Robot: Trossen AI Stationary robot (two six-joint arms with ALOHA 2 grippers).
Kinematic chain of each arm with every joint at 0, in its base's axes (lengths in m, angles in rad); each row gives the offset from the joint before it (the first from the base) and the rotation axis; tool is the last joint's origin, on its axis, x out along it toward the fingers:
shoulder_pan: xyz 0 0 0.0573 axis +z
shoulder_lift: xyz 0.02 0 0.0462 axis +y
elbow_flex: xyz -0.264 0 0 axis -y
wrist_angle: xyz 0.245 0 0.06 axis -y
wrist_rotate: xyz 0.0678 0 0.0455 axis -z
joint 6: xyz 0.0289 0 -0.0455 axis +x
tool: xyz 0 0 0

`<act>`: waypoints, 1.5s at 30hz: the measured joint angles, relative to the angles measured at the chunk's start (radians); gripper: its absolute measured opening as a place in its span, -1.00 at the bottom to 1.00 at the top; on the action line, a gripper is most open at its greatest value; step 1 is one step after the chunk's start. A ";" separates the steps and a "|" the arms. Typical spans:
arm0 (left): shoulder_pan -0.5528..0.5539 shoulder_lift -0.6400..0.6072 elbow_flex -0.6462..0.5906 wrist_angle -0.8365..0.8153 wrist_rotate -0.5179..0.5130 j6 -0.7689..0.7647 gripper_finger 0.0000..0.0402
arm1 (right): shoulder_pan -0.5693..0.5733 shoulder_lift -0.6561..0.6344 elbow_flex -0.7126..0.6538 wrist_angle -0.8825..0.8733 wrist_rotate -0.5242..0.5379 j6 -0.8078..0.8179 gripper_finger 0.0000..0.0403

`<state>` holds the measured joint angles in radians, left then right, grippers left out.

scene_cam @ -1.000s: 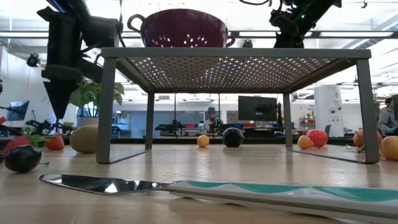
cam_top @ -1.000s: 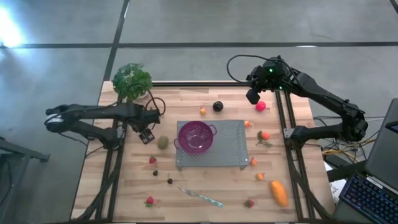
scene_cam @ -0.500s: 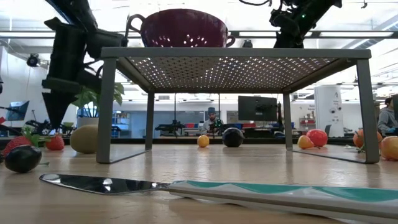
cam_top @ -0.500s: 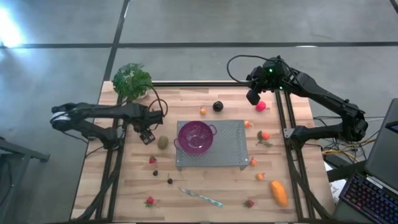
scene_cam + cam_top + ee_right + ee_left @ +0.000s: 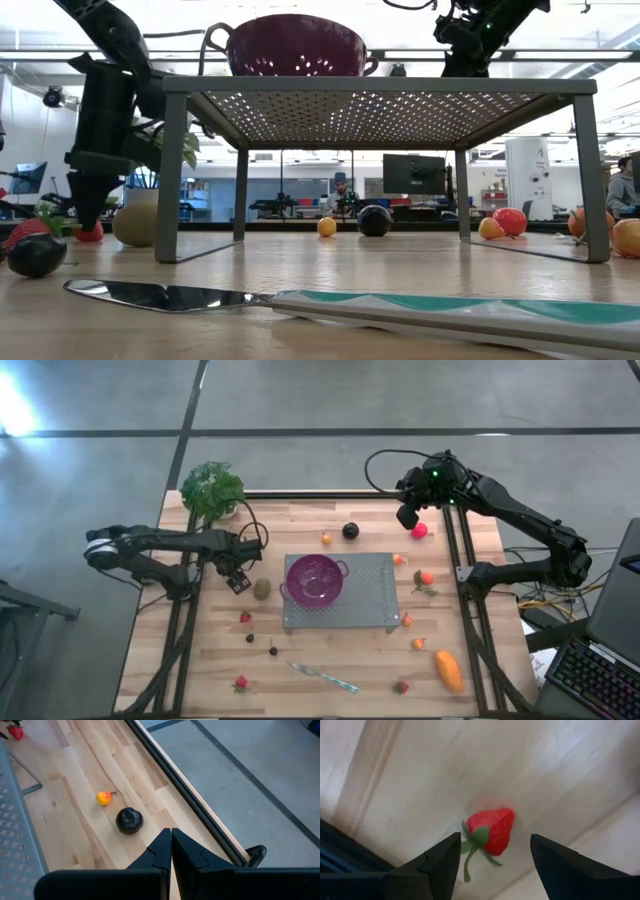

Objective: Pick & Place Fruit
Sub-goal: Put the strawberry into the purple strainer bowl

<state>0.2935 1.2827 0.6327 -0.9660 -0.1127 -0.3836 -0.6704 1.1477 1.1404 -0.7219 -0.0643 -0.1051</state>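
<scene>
Fingers of the left end effector are standing apart and dropping lower over a strawberry lying on the worktop; the right end effector is staying pressed together, parked near the plum.

In the high view the left claw leaves the strawberry under it in sight, and that fruit shows also in the left wrist view, a little blurred. In the low view the same claw stands in front of a red fruit at the left of the frame, and only its lower part shows. The knife is cut off by the right edge there. The pink-red ball is partly under the right claw in the upper right of the high view. The colander is whole in view.
</scene>
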 joint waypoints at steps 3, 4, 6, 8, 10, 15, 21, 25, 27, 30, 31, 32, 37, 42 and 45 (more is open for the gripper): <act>0.000 0.000 0.000 0.011 0.000 0.000 0.20 | 0.000 0.000 0.000 0.000 0.000 0.000 -0.96; 0.000 0.001 0.000 0.021 0.000 0.001 0.20 | 0.000 0.000 0.000 0.000 0.000 0.000 -0.96; 0.000 0.007 0.000 0.031 0.000 0.001 0.20 | 0.000 0.000 0.000 0.000 0.000 0.000 -0.96; 0.001 0.016 0.000 0.040 -0.004 0.002 0.20 | 0.000 0.000 0.000 0.000 0.000 0.000 -0.96; 0.001 0.031 0.000 0.051 -0.009 0.002 0.20 | 0.000 0.000 0.000 0.000 0.000 0.000 -0.96; 0.002 0.076 0.000 0.049 -0.010 0.016 0.20 | 0.000 0.000 0.000 -0.004 0.000 -0.003 -0.96; 0.002 0.103 0.005 0.041 -0.008 0.021 0.20 | 0.000 0.000 0.000 -0.005 0.001 -0.003 -0.96; 0.002 0.105 0.005 0.038 -0.003 0.020 0.20 | 0.000 0.000 0.000 -0.005 0.001 -0.007 -0.96; 0.002 0.105 0.005 0.036 0.006 0.020 0.19 | 0.000 0.000 0.000 -0.005 0.001 -0.007 -0.96; 0.002 0.105 0.004 0.031 0.014 0.020 0.12 | 0.000 0.000 0.000 -0.005 0.001 -0.008 -0.96; 0.002 0.105 0.004 0.030 0.017 0.020 0.09 | 0.000 0.000 0.000 -0.005 0.001 -0.008 -0.96; 0.002 0.105 0.003 0.027 0.019 0.020 0.05 | 0.000 0.000 0.000 -0.005 0.001 -0.008 -0.96; 0.002 0.105 0.002 0.022 0.027 0.021 -0.16 | 0.000 0.000 0.000 -0.005 0.001 -0.008 -0.96; 0.002 0.101 0.002 0.014 0.026 0.023 -0.29 | 0.000 0.000 0.000 -0.006 0.001 -0.008 -0.96; 0.002 0.092 0.002 0.005 0.024 0.023 -0.28 | 0.000 0.000 0.000 -0.006 0.001 -0.008 -0.96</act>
<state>0.2955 1.3744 0.6349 -0.9608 -0.0883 -0.3607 -0.6704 1.1477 1.1404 -0.7280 -0.0635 -0.1127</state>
